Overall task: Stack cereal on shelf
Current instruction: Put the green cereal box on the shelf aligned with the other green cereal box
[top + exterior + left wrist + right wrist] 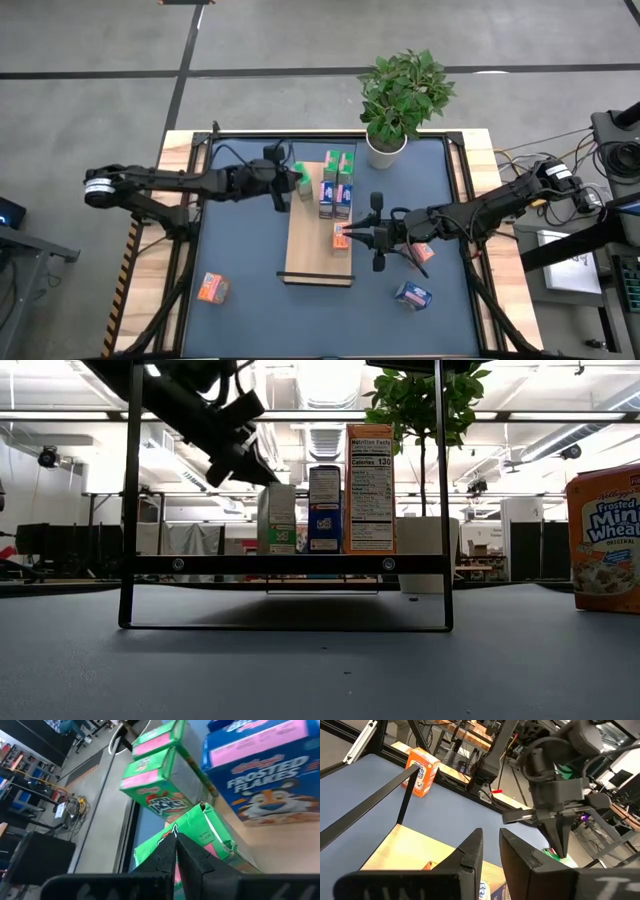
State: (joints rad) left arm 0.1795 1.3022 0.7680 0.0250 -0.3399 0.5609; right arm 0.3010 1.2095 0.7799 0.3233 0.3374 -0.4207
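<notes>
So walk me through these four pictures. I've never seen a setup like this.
It is a robot with two dark arms working at a table. One picture looks straight down from above, one looks level across the tabletop, and the other two come from cameras on each arm's wrist.

A wooden board, the shelf, lies in the middle with green, blue and orange cereal boxes standing on it. A potted plant stands at the far edge. Off the board lie an orange box, a blue box and a second orange box.

The left gripper is shut just beside the top of a green box at the board's edge. The right gripper is beside the orange box on the board, fingers slightly apart, with nothing visible between them.
</notes>
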